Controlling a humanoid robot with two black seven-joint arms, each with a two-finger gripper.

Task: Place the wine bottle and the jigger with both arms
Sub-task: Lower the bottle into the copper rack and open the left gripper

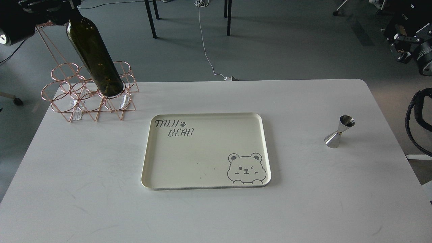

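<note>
The wine bottle (94, 57) is dark olive-green, and its base sits in a front ring of a copper wire rack (67, 101) at the table's far left. My left gripper (50, 10) is a dark mass around the bottle's neck at the top edge. The neck is hidden and the fingers cannot be told apart. The jigger (339, 132) stands upright on the table at the right, with nothing touching it. My right arm's end (403, 47) is at the far right, beyond the table's corner and well away from the jigger. Its fingers are not distinct.
A cream tray (206, 118), printed "TAIJI BEAR" with a bear face, lies mid-table. A black cabled loop of my right arm (416, 118) hangs off the right table edge. Chair legs and a white cable are on the floor behind the table.
</note>
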